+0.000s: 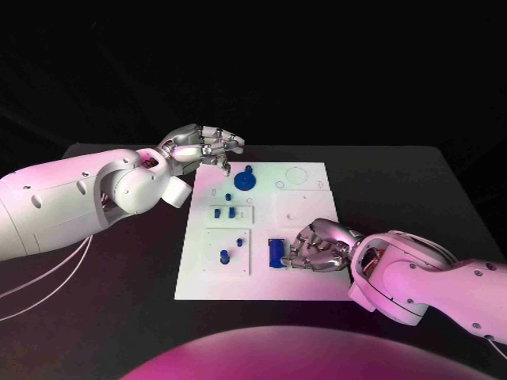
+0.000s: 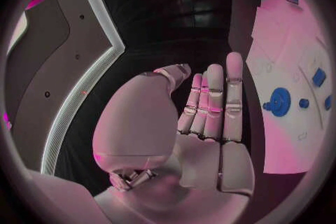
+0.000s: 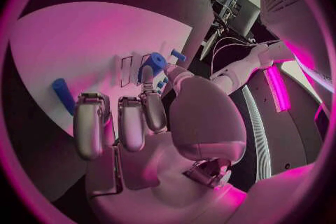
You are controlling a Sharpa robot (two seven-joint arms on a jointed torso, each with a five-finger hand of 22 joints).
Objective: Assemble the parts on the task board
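Right hand [image 1: 320,245] hovering curled over the task board [image 1: 208,281] near edge beside a blue block [image 1: 276,252], apparently holding nothing, left hand [image 1: 199,146] hovering empty, fingers curled together, at the far-left corner near a blue gear [image 1: 243,179].

Task board [image 1: 305,202]: white rectangular plate lying flat at worktop centre, carrying several raised square panels. Blue gear-like disc [image 1: 243,179] with short stem sitting near far edge. Two small blue pieces [image 1: 222,212] standing side by side in middle-left panel. One small blue piece [image 1: 224,256] standing in near-left panel, tiny blue dot [image 1: 238,242] lying beside it. Elongated blue part [image 1: 276,252] lying near board's near-right area, just beside right hand [image 1: 322,247] fingers; contact not discernible.
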